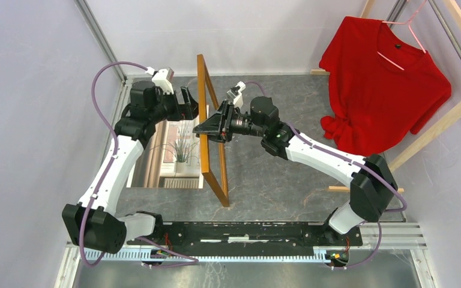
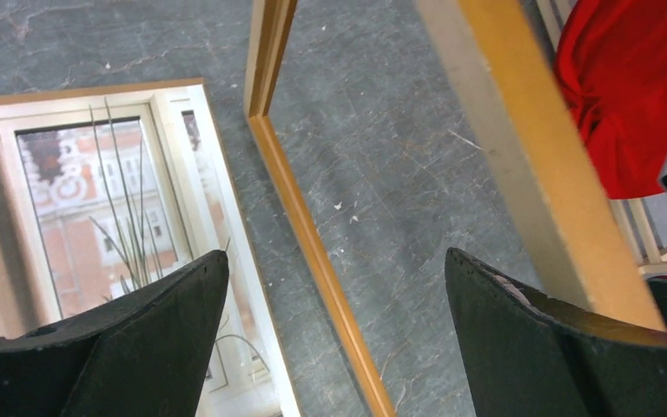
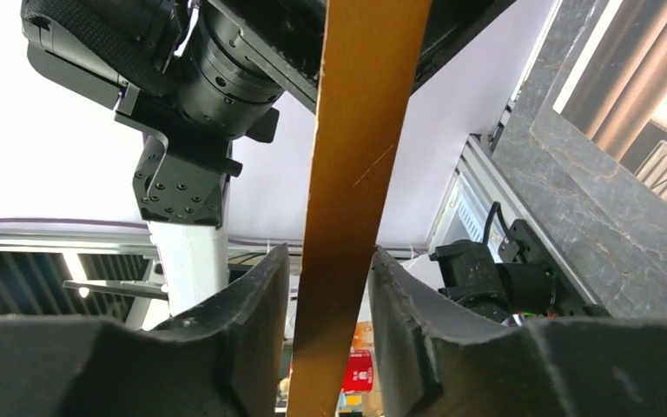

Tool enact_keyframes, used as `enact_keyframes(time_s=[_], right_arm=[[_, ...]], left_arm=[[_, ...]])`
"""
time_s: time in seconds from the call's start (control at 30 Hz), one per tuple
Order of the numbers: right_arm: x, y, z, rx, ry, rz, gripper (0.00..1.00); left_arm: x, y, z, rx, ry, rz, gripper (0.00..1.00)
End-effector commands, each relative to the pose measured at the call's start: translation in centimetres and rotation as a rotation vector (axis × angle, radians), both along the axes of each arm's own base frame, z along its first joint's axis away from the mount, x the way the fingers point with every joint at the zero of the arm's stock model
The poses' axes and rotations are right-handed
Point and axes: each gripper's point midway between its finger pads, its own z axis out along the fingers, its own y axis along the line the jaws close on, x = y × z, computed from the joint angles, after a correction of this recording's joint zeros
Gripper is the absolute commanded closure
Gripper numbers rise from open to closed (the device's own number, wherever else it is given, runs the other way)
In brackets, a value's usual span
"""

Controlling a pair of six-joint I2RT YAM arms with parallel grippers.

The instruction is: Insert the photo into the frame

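The left gripper (image 1: 187, 103) hangs with its fingers spread wide and nothing between them, at about ten o'clock from the table's middle, high above the far end of the photo (image 1: 177, 153). The photo lies flat, picture side up, on the grey table (image 1: 276, 180). It looks like thin paper: light, limp, easy to crease or slide, so a pinch at a free edge or corner would suit it better than a press on its face.

The frame (image 1: 212, 135) stands on edge just right of the photo, its lower rail on the table near nine o'clock. It seems stiff, light wood with thin, smooth rails. The right gripper (image 1: 211, 128) has its fingers (image 3: 247, 321) around one long rail; whether they clamp it firmly is hard to tell. Held at one point, the frame could pivot or slip.
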Motion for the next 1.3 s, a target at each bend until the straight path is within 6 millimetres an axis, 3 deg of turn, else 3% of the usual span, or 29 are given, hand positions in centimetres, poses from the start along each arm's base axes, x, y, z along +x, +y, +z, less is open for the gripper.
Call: enact_keyframes(time_s=[0.0, 0.1, 0.2, 0.37, 0.47, 0.63, 0.7, 0.97, 1.1, 1.27], right_arm=[[-1.4, -1.1, 3.1, 0.072, -0.125, 0.058, 0.51], [-0.9, -1.4, 1.8, 0.009, -0.141, 0.059, 0.39], [0.1, -2.1, 0.6, -0.089, -0.181, 0.056, 0.22], [2.6, -4.8, -2.3, -0.331, -0.265, 0.031, 0.08], [4.1, -6.7, -2.9, -0.429, -0.308, -0.005, 0.03], [6.1, -9.3, -2.3, -0.593, -0.409, -0.062, 0.02], [6.9, -10.0, -2.2, -0.661, -0.440, -0.076, 0.04], [8.1, -11.8, -0.8, -0.740, -0.518, -0.149, 0.31], [8.7, -13.7, -1.2, -0.832, -0.540, -0.188, 0.40], [9.5, -16.7, -2.8, -0.964, -0.544, -0.237, 0.59]], left_arm=[[0.3, -1.6, 2.4, -0.079, -0.073, -0.026, 0.00], [0.3, -2.6, 2.4, -0.081, -0.083, -0.038, 0.00], [0.5, -3.6, 2.2, -0.077, -0.075, -0.051, 0.00], [0.8, -4.7, 2.3, -0.065, -0.081, -0.065, 0.00], [0.9, -5.0, 2.2, -0.060, -0.078, -0.068, 0.00], [1.1, -5.6, 1.6, -0.048, -0.066, -0.074, 0.00], [1.2, -5.7, 1.3, -0.045, -0.059, -0.073, 0.00], [1.2, -5.3, -1.4, 0.011, -0.023, -0.068, 0.00], [1.0, -4.3, -4.1, 0.091, -0.001, -0.065, 0.00], [0.7, -2.2, -9.2, 0.264, 0.052, -0.064, 0.00]])
